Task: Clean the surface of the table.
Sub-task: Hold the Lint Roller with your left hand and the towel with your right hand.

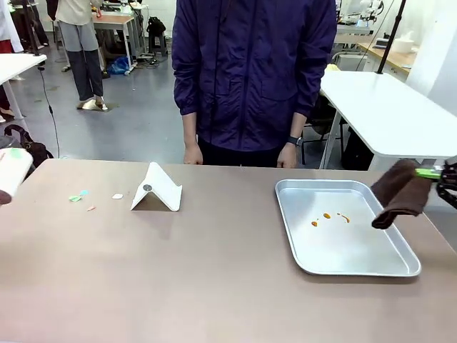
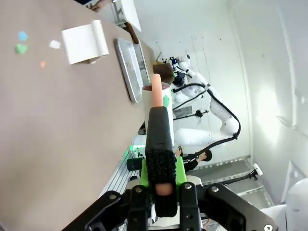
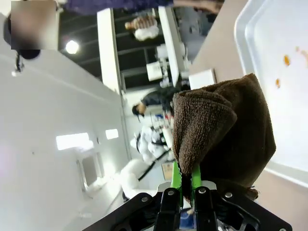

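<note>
At the right edge of the worktop (image 1: 214,279), the right end effector (image 1: 437,173) was pressed together on a brown cloth (image 1: 400,194). The cloth hung from its green pads above the right rim of a metal tray (image 1: 357,270). Below and to the left of that end effector, a few orange spots (image 1: 328,216) lay on the tray floor.

The left end effector (image 2: 161,172) was clamped shut around a black tool (image 2: 159,130) with a bristly patch and a pink tip. It was possibly a lint roller, though the wrist view was too close to be sure. This end effector sat beside the worktop's left edge. Ahead of it lay small green, blue, white and orange scraps (image 1: 82,194), and just beyond them a folded white stand (image 1: 158,189). The tray was farther on again.

A person (image 1: 250,71) in a dark blue jacket stood at the far side, hands (image 1: 193,153) at the worktop's edge, well apart from both end effectors.
</note>
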Controlling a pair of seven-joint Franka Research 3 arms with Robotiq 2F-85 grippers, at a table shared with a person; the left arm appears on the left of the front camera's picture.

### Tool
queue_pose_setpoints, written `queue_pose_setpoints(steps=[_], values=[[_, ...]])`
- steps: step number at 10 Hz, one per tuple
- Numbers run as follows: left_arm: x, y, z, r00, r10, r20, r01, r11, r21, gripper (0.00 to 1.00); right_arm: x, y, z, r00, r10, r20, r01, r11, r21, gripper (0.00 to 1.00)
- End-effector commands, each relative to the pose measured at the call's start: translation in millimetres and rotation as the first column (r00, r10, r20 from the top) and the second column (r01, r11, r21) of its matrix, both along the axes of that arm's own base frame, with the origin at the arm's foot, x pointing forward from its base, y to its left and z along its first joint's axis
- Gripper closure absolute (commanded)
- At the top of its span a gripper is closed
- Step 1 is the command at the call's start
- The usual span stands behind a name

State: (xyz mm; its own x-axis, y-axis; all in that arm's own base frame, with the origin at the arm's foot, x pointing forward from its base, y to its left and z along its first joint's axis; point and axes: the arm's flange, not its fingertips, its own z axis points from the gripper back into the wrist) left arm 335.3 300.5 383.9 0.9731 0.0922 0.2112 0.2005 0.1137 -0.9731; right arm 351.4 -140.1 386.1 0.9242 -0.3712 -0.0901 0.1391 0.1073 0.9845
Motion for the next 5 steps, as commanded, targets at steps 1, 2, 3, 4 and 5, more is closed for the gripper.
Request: queue_pose_setpoints(steps=[1, 2, 3, 4, 5], values=[[1, 30, -5, 0.998, 0.046, -0.046, -0.048, 0.998, -0.044, 1.0, -2, -24, -10, 0.992, -0.106, 0.062, 0.102, 0.993, 0.055, 0.95], [-4, 40, -11, 0.995, 0.091, -0.047, -0.095, 0.992, -0.08, 1.0, -8, -39, -19, 0.984, -0.167, 0.067, 0.162, 0.984, 0.067, 0.95], [-5, 48, -18, 0.987, 0.134, -0.086, -0.142, 0.986, -0.09, 1.0, -10, -43, -27, 0.982, -0.183, 0.046, 0.18, 0.982, 0.061, 0.95], [0, 49, -23, 0.982, 0.156, -0.107, -0.168, 0.979, -0.117, 1.0, -8, -43, -35, 0.977, -0.214, 0.024, 0.212, 0.976, 0.057, 0.95], [7, 46, -26, 0.976, 0.174, -0.135, -0.192, 0.972, -0.133, 1.0, -4, -38, -41, 0.969, -0.246, 0.019, 0.246, 0.969, 0.039, 0.95]])
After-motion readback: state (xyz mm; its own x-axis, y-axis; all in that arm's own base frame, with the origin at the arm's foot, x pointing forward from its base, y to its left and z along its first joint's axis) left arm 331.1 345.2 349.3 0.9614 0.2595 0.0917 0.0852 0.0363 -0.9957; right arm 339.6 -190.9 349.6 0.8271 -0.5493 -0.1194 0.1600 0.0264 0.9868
